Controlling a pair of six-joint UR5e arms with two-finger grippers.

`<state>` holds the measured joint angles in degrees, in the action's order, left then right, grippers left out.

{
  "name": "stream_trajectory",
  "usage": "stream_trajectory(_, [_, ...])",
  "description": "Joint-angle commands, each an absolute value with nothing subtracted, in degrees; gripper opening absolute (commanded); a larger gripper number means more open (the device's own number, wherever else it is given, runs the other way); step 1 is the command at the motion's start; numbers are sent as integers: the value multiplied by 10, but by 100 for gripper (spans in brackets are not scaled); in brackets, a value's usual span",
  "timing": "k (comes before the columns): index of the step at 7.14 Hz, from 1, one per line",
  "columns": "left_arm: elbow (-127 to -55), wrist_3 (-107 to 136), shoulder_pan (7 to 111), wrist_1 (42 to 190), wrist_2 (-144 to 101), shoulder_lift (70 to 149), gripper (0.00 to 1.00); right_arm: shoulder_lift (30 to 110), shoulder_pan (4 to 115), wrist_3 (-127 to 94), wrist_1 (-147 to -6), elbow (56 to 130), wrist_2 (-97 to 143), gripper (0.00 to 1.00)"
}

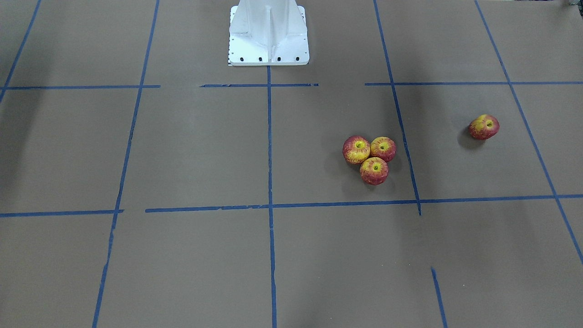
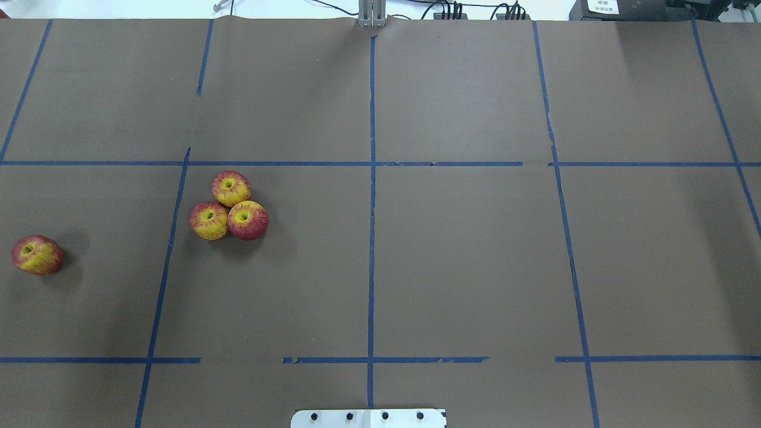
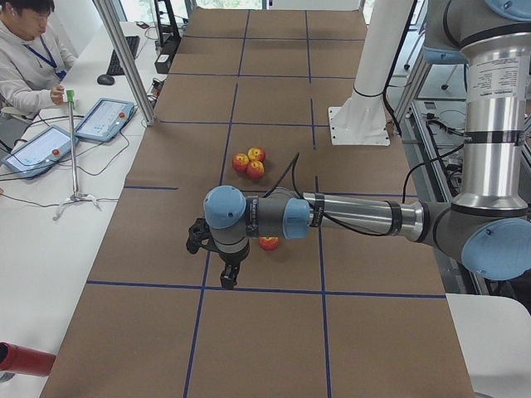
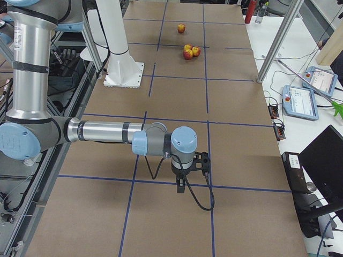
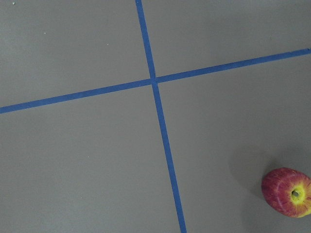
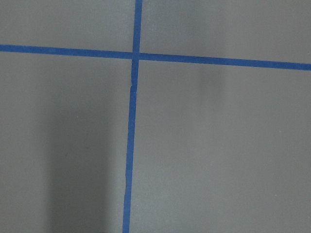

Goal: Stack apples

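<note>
Three red-and-yellow apples (image 1: 374, 171) sit touching in a cluster on the brown table, stem dimples up; the cluster also shows in the overhead view (image 2: 231, 188). One more apple (image 1: 483, 126) lies alone, farther to the robot's left (image 2: 37, 254), and shows at the lower right of the left wrist view (image 5: 287, 192). My left gripper (image 3: 217, 259) hovers above the table beside this lone apple (image 3: 269, 243), which the arm partly hides. My right gripper (image 4: 188, 174) hovers over bare table far from the apples. I cannot tell whether either gripper is open or shut.
Blue tape lines (image 2: 371, 238) divide the brown table into squares. The robot's white base (image 1: 268, 34) stands at the table's middle edge. An operator (image 3: 25, 58) sits at a side desk with tablets (image 3: 104, 120). A metal post (image 4: 276, 45) stands at the table's far edge.
</note>
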<state>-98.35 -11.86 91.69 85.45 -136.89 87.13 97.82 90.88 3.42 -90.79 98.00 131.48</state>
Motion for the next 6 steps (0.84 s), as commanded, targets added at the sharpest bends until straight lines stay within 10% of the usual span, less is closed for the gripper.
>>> stream_trajectory(1, [-990, -134, 927, 848, -1362, 871, 100, 978, 909, 34, -908, 980, 1315, 100])
stream_trajectory(6, [-985, -134, 917, 914, -1310, 869, 100, 978, 909, 34, -908, 980, 1315, 100])
